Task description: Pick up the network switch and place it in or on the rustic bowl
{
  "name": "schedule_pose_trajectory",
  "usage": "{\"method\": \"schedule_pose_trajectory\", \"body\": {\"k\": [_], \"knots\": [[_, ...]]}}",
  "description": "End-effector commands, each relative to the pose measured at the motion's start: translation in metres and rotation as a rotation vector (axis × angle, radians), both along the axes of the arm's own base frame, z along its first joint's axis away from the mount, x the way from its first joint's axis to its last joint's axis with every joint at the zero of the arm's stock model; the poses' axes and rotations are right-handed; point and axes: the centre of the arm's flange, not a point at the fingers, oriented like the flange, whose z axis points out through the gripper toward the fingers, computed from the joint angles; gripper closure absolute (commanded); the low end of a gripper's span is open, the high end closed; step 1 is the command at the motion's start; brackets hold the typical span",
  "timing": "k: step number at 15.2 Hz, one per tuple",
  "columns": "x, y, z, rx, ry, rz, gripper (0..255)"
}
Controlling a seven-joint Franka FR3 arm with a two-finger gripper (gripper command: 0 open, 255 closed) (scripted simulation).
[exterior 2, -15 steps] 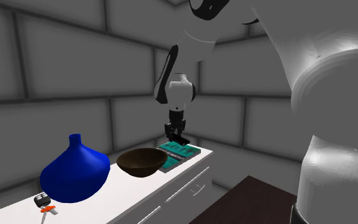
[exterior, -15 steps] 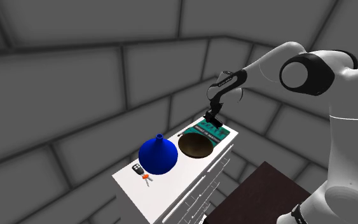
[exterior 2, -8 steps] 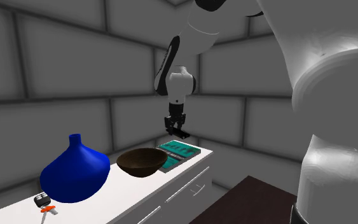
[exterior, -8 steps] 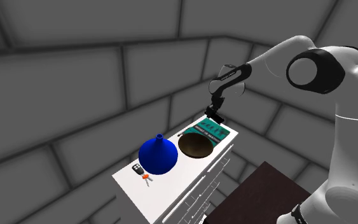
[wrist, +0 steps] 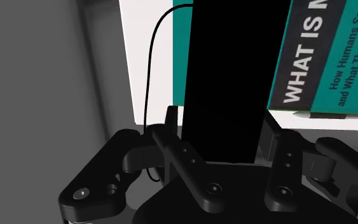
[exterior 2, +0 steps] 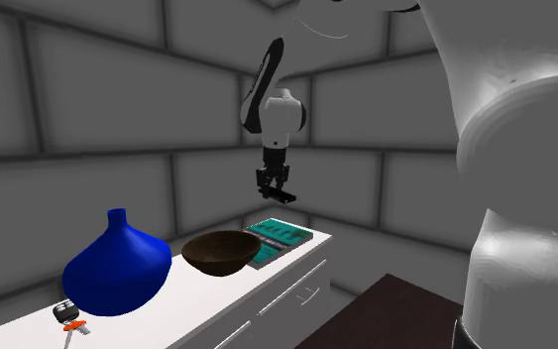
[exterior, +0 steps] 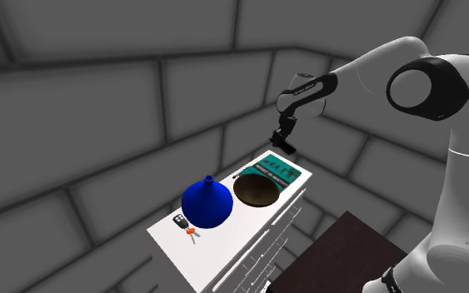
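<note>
The network switch [wrist: 225,83] is a flat black slab with a thin black cable [wrist: 151,76]. My gripper [wrist: 225,149] is shut on it, one finger [wrist: 171,143] on each side. The gripper [exterior: 283,141] hangs in the air above a teal book [exterior: 278,170] at the far end of the white cabinet. In the second exterior view the gripper [exterior 2: 277,188] carries the switch [exterior 2: 280,195] above the book [exterior 2: 279,238]. The rustic bowl [exterior: 256,190], dark brown and empty, stands beside the book, toward the vase [exterior 2: 116,266]; it also shows as the bowl [exterior 2: 221,252].
A blue vase [exterior: 207,202] stands past the bowl on the white cabinet top [exterior: 224,250]. A key fob with an orange tag [exterior: 184,225] lies at the near end. A dark brown table [exterior: 341,258] sits low beside the cabinet. Grey block walls close in behind.
The gripper has risen from the teal book with the black switch between its fingers, and has moved a little to the shoulder view's right. Bowl, vase and keys have not moved.
</note>
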Motion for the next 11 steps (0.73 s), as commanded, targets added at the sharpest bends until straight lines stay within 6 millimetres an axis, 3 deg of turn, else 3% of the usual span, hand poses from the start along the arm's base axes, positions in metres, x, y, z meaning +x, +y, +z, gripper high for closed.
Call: {"method": "schedule_pose_trajectory", "body": {"k": [1, 8, 11], "knots": [[0.000, 0.000, 0.011, 0.000, 0.000, 0.000, 255], [0.000, 0.000, 0.046, 0.000, 0.000, 0.000, 255], [-0.016, 0.036, 0.048, 0.000, 0.000, 0.000, 255]]}}
